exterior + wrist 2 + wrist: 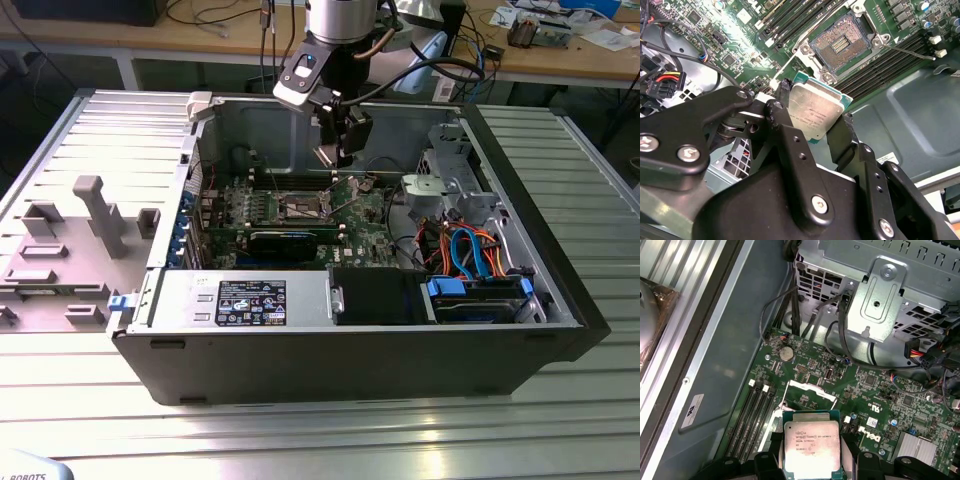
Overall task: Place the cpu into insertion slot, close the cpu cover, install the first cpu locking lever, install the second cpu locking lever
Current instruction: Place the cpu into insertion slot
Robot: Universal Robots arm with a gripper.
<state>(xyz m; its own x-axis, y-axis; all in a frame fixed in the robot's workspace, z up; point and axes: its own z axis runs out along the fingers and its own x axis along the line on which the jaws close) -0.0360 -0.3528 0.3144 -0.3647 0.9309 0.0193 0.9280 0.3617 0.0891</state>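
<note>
The cpu (816, 114), a flat square chip with a silver-grey top, is clamped between my gripper's black fingers (840, 137). It also shows in the first wrist view (811, 445). My gripper (336, 160) hangs inside the open computer case, above the green board and toward the case's back wall. The insertion slot (841, 45) lies open with its dark centre bare, a short way off from the held chip; in the exterior view the insertion slot (303, 207) sits below the gripper and to the exterior view's left. The silvery cpu cover (810, 389) stands just beyond the chip. A thin locking lever (905, 51) sticks out beside the slot.
Long memory slots (880, 62) flank the socket. A black card (290, 241) lies in front of it. A metal drive cage (447, 180) and bundled cables (470, 255) fill the exterior view's right. A labelled power supply (250, 300) lines the front. A grey fixture (70, 250) sits outside the case.
</note>
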